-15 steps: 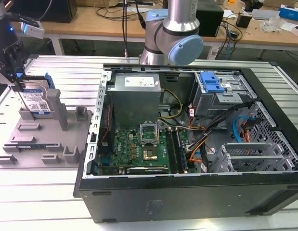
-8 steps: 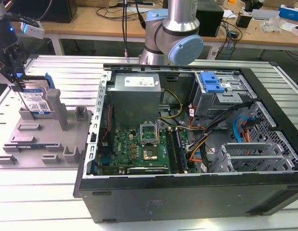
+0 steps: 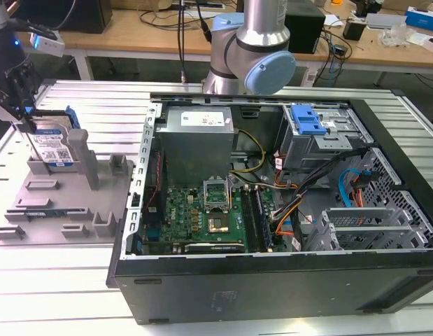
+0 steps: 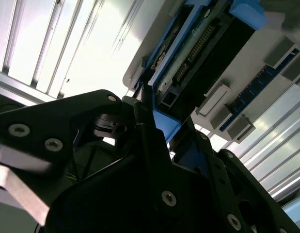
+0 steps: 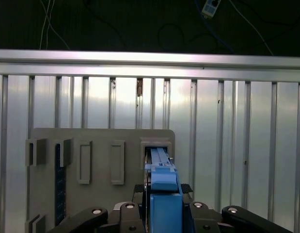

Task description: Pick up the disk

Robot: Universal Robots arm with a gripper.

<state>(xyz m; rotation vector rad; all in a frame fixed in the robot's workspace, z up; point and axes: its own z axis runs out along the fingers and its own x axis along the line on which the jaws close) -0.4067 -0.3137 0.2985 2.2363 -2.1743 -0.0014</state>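
1. Disk [image 3: 52, 143] is standing on edge at the far end of the grey fixture plate [image 3: 59, 203], its white-and-blue label facing outward and its blue side rail [image 3: 74, 122] showing along the upper edge.
2. The claw [image 3: 24, 115] is sitting at the top of the disk, on the side of the fixture plate furthest from the computer case [image 3: 272, 210]; its dark fingers [image 3: 20, 84] are reaching down on either side of the disk's upper edge.
3. In the first wrist view, the blue rail [image 5: 162, 187] is running straight between the two black fingers [image 5: 125, 213], which are lying close against it, so the claw is pinching the disk by its rails.
4. In the second wrist view, the disk's connector end [image 4: 198, 53] is showing just past the black finger linkage [image 4: 154, 145], with the blue rail [image 4: 164, 124] lying against the finger.
5. Whether the disk is lifting clear of the fixture plate or its lower edge is resting in the slot, I cannot tell.
6. The fixture plate is lying flat on the ribbed metal table [image 3: 55, 294], just beside the open computer case, and its upright posts [image 3: 90, 164] are standing between the disk and the case.
7. The arm's grey-and-blue joint [image 3: 261, 63] is rising behind the case, beyond the fixture plate.
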